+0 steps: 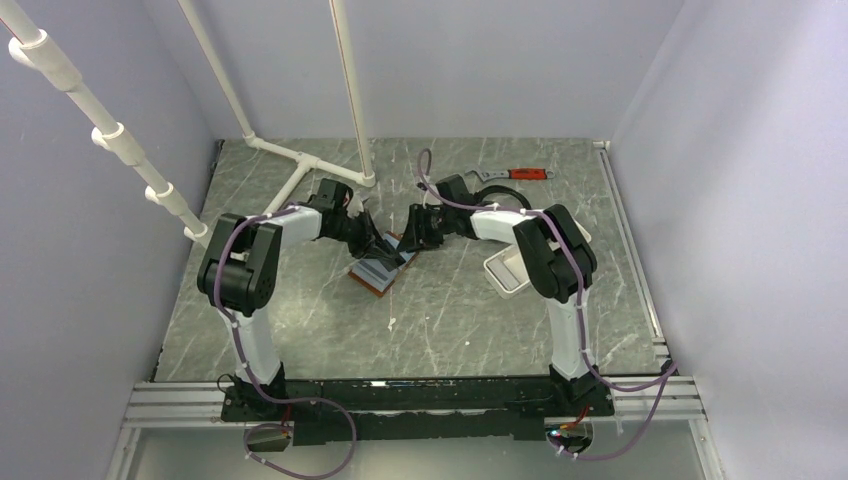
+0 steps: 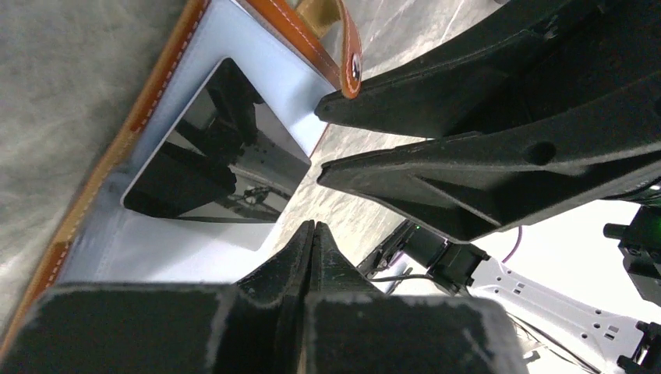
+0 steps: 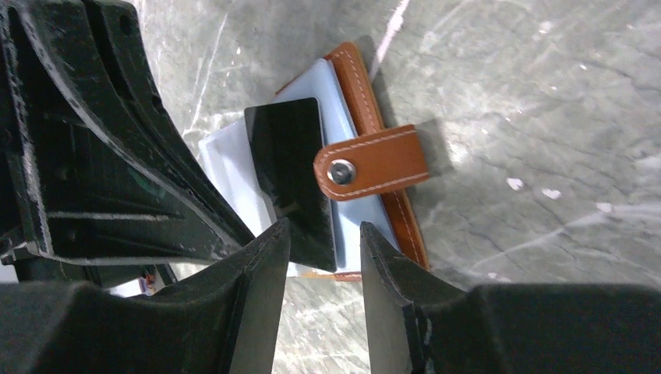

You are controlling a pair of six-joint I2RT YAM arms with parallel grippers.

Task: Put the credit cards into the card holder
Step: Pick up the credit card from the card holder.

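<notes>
**One card on the open holder, none confirmed seated**

Working from the left, we find the left gripper [image 2: 312, 234] clenched, its fingertips pressed together with nothing visibly between them. It sits low at the near edge of the card holder [image 3: 366, 86]. The holder lies opened flat on the marble-patterned table [image 1: 450, 320], pale lining upward, between the two arms.

A single glossy black credit card [image 3: 288, 171] lies on that lining, its edge passing under the closing tab [image 3: 374, 164]. We cannot tell whether any part of it has entered a pocket; most of its face is exposed.

The right gripper [image 3: 323, 245] straddles the card's near end with its jaws apart. One finger is close against the card's edge, with a gap showing at the other, so we judge it released rather than grasping.

Further right stands a white tray [image 1: 500, 272]; it is partly hidden behind the arm.

Our assessment is that the task is at an early to middle stage. The card has reached the holder, but seating it remains, as do any further cards.
</notes>
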